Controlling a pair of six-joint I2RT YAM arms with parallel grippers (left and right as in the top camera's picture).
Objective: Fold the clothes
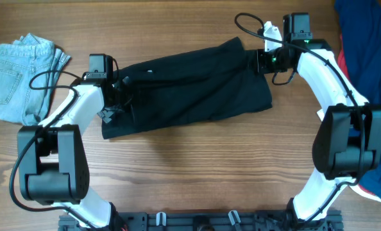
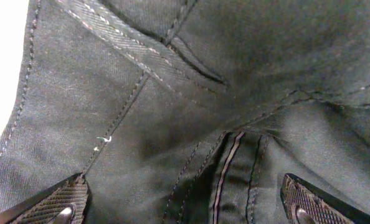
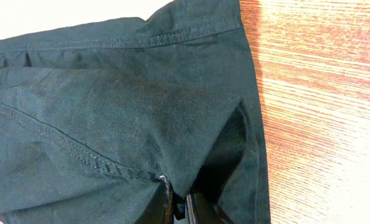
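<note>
The black garment (image 1: 190, 86) lies spread across the middle of the wooden table, its long side running left to right. My left gripper (image 1: 118, 96) sits at its left end, jaws wide open, both pads (image 2: 60, 202) resting on the black cloth (image 2: 191, 112) with seams and a pocket slit between them. At the right end, my right gripper (image 1: 260, 59) is shut on a fold of the black fabric (image 3: 123, 106), its jaws pinched together (image 3: 180, 208) near the hem. The other clothes lie off to the sides.
Light-blue denim (image 1: 20, 77) is bunched at the far left of the table. A navy and red garment (image 1: 367, 58) lies along the right edge behind the right arm. Bare wood (image 3: 322, 112) shows right of the black hem.
</note>
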